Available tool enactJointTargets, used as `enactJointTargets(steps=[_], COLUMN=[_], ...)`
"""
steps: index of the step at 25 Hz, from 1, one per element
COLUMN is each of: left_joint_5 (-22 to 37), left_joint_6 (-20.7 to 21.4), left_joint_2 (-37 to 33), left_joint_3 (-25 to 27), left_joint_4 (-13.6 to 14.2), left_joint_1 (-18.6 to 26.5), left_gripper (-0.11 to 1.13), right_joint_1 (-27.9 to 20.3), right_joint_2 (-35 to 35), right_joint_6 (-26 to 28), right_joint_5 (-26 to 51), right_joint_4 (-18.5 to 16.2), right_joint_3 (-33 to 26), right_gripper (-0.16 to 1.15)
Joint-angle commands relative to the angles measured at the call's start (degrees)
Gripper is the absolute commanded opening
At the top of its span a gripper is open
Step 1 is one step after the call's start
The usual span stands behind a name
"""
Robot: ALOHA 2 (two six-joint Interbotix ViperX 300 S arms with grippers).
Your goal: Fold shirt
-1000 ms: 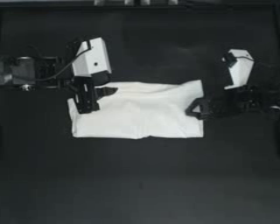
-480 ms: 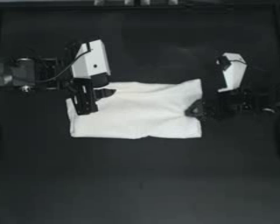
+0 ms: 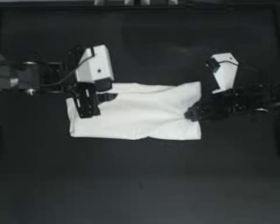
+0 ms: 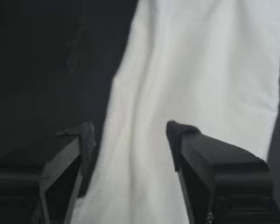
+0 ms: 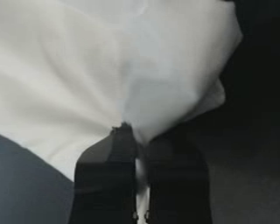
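Two pincers work at the shirt [image 3: 136,114], which lies mostly flat in the middle of the dark counter [image 3: 142,183]. The right pincer [image 5: 136,135] is closed on a pinch of cloth at the right edge, and folds radiate from it. The left pincer [image 4: 131,131] stands spread over the left edge, gripping nothing. I judge the cloth light, soft and limp; edges and corners seem the best places to hold. Sleeves and neck are hard to make out, maybe tucked under.

One shirt [image 3: 139,113]. Two hands: left hand [image 3: 87,109], right hand [image 3: 192,114]. One table [image 3: 136,183].
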Motion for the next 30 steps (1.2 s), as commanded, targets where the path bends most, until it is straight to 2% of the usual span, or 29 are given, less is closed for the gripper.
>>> enactJointTargets(steps=[1,13,19,30], left_joint_5=[-2.9,-14.33,-17.49,-20.13], left_joint_6=[-0.09,-0.18,-0.35,-0.53], left_joint_2=[0.79,13.01,18.98,24.79], left_joint_3=[-1.05,-1.32,-2.55,-6.24], left_joint_4=[0.09,-0.18,-0.26,-0.79], left_joint_1=[-0.88,-0.97,-0.26,0.35], left_gripper=[0.87,0.87,0.87,0.87], right_joint_1=[0.26,0.97,1.49,1.49], right_joint_2=[-3.25,-5.63,-8.35,-11.6], right_joint_6=[-0.44,-0.79,-0.79,-0.88], right_joint_5=[3.69,11.43,14.5,22.24], right_joint_4=[-0.35,0.0,1.32,2.9], right_joint_3=[-2.55,-7.38,-7.91,-12.04], right_gripper=[0.06,0.06,0.06,0.06])
